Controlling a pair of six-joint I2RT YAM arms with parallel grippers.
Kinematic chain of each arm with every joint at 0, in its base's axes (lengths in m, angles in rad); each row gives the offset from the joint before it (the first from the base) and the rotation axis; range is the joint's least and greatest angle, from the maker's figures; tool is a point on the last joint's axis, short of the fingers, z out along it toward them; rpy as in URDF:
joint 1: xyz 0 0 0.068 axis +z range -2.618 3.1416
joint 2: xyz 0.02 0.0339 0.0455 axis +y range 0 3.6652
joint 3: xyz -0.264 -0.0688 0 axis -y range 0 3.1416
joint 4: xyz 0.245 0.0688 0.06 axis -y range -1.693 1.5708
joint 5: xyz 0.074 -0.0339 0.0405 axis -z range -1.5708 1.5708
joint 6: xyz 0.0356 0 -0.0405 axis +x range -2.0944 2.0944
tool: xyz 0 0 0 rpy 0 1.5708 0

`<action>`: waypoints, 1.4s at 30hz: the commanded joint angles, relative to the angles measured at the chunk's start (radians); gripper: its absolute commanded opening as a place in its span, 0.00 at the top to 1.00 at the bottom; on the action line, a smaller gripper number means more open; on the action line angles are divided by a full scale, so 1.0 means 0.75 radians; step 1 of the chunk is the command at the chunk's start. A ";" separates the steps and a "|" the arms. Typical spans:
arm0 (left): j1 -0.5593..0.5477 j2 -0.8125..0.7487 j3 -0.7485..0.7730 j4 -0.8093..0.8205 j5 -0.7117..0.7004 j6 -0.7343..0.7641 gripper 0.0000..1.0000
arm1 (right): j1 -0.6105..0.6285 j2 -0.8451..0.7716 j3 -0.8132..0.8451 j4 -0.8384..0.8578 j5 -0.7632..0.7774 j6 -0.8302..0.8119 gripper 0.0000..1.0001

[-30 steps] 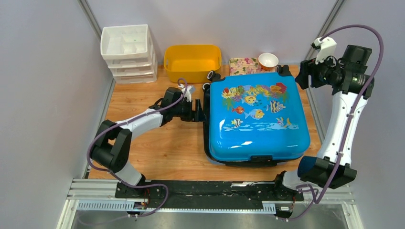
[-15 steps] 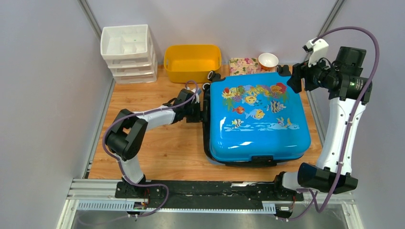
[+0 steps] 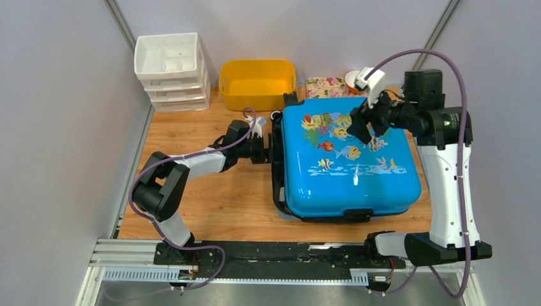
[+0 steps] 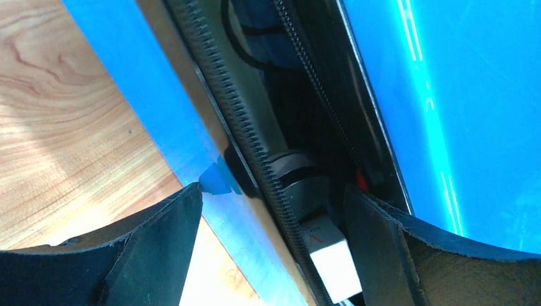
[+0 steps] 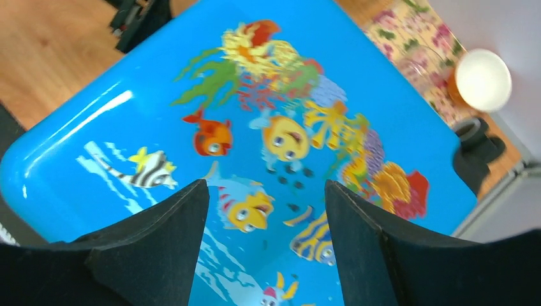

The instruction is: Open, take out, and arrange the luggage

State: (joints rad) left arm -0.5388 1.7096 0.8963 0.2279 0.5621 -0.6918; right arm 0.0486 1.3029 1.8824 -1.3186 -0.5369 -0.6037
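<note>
Your right pincer (image 3: 358, 126) has swung in from the back corner and is now spread over the suitcase (image 3: 351, 167). The left pincer (image 3: 270, 148) is spread at its zipper seam. The suitcase is lid-down on the table (image 3: 210, 191), nudged slightly right.

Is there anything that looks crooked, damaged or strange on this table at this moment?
Only one thing: the glossy blue hard-shell suitcase with fish print is not fully shut. Along its left side the zipper rows stand apart, showing a dark gap, where the open left pincer sits. Nothing looks spilled or broken.
</note>
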 commanded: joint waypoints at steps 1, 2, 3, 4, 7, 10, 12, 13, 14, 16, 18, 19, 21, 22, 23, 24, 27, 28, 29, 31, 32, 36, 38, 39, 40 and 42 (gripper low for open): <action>-0.061 -0.146 0.126 0.040 0.081 0.059 0.10 | 0.276 -0.068 0.012 -0.036 0.194 -0.050 0.29; -0.065 -0.160 0.128 0.038 0.071 0.063 0.10 | 0.325 -0.074 0.002 -0.032 0.225 -0.054 0.29; -0.069 -0.167 0.136 0.032 0.065 0.067 0.10 | 0.378 -0.080 -0.012 -0.023 0.257 -0.072 0.29; -0.075 -0.167 0.143 0.021 0.054 0.076 0.10 | 0.490 -0.087 -0.029 -0.017 0.333 -0.083 0.29; -0.087 -0.159 0.198 -0.040 0.054 0.072 0.10 | 0.697 -0.095 -0.082 -0.003 0.480 -0.136 0.29; -0.104 -0.160 0.277 -0.126 0.034 0.110 0.10 | 0.820 -0.083 -0.084 0.022 0.554 -0.158 0.30; -0.122 -0.171 0.328 -0.154 0.016 0.127 0.10 | 0.861 -0.058 -0.021 0.040 0.562 -0.148 0.30; -0.124 -0.169 0.347 -0.175 0.013 0.137 0.10 | 0.904 -0.046 0.004 0.046 0.569 -0.132 0.30; -0.130 -0.171 0.365 -0.191 0.003 0.143 0.10 | 0.931 -0.042 0.022 0.058 0.581 -0.124 0.31; -0.130 -0.169 0.429 -0.224 -0.007 0.161 0.10 | 1.023 -0.031 0.067 0.103 0.638 -0.120 0.31; -0.141 -0.167 0.500 -0.259 -0.023 0.190 0.10 | 1.092 -0.033 0.083 0.177 0.697 -0.109 0.31; -0.147 -0.165 0.525 -0.291 -0.031 0.192 0.09 | 1.152 -0.031 0.092 0.197 0.760 -0.109 0.31; -0.173 -0.154 0.610 -0.340 -0.030 0.221 0.09 | 1.215 -0.021 0.106 0.265 0.818 -0.105 0.31; -0.183 -0.148 0.647 -0.418 -0.046 0.235 0.09 | 1.272 0.003 0.138 0.271 0.855 -0.103 0.31; -0.190 -0.136 0.680 -0.443 -0.044 0.245 0.10 | 1.299 0.015 0.153 0.277 0.877 -0.105 0.32; -0.198 -0.134 0.723 -0.455 -0.042 0.254 0.09 | 1.326 0.028 0.169 0.291 0.898 -0.109 0.32; -0.206 -0.126 0.756 -0.451 -0.036 0.231 0.09 | 1.428 0.071 0.208 0.288 0.937 -0.158 0.33; -0.206 -0.116 0.764 -0.439 -0.032 0.227 0.09 | 1.487 0.077 0.204 0.285 0.971 -0.177 0.33; -0.206 -0.107 0.783 -0.427 -0.025 0.225 0.09 | 1.510 0.087 0.184 0.273 0.990 -0.203 0.34; -0.206 -0.085 0.799 -0.402 -0.023 0.217 0.09 | 1.583 0.091 0.147 0.255 1.071 -0.295 0.35; -0.206 -0.077 0.811 -0.390 -0.021 0.211 0.09 | 1.602 0.087 0.098 0.243 1.106 -0.324 0.36; -0.206 -0.030 0.868 -0.312 -0.007 0.257 0.09 | 1.663 0.085 -0.014 0.175 1.280 -0.453 0.39; -0.206 0.025 0.948 -0.328 -0.007 0.290 0.09 | 1.676 0.085 -0.047 0.153 1.356 -0.479 0.41; -0.206 0.040 0.969 -0.333 -0.001 0.307 0.09 | 1.676 0.091 -0.080 0.138 1.386 -0.486 0.42; -0.206 0.068 0.985 -0.331 0.007 0.307 0.09 | 1.678 0.093 -0.098 0.134 1.460 -0.496 0.43; -0.206 0.085 1.008 -0.312 0.019 0.278 0.09 | 1.678 0.095 -0.133 0.140 1.530 -0.522 0.44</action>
State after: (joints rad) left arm -0.6777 1.7515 1.5700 -0.1059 0.5232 -0.4908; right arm 1.3006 1.3758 1.8160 -1.1881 0.4175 -0.9161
